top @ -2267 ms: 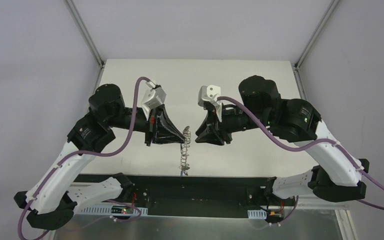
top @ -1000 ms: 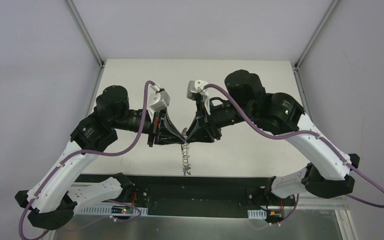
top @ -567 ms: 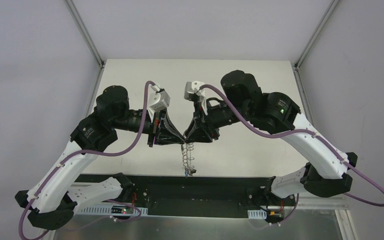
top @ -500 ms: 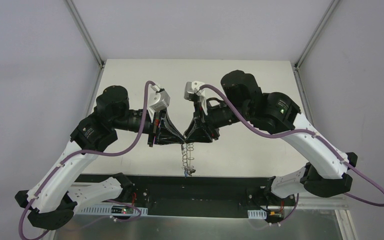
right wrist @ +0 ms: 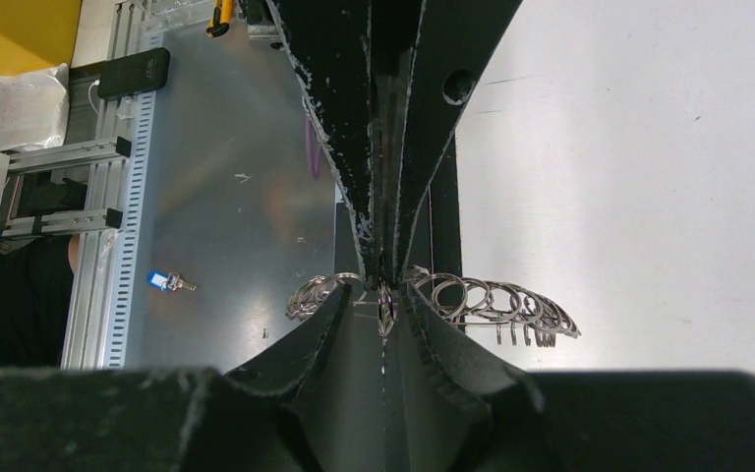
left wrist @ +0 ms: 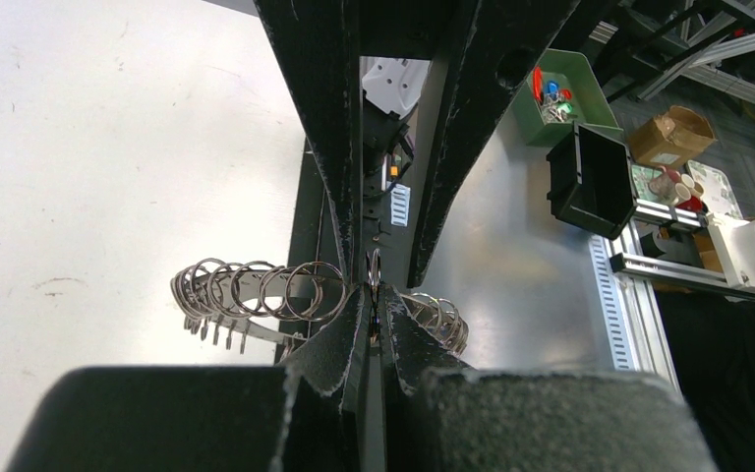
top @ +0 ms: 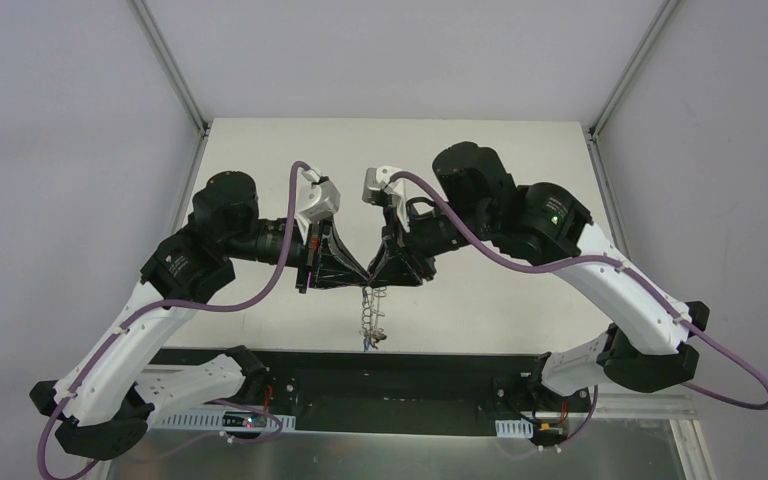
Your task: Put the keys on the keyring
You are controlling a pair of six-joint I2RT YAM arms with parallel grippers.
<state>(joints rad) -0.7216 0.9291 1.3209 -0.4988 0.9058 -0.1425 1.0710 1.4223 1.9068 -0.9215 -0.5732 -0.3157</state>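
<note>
Found keyring clamped in left gripper, hanging clear of worktop for threading access; cannot tell whether right gripper pinches it.

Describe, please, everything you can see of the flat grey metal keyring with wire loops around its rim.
The flat grey metal keyring hangs edge-on above the white table. Many small wire loops crowd its rim, some with short stubs dangling. The left gripper pinches its upper rim; the right gripper meets it there, grip unclear.
</note>
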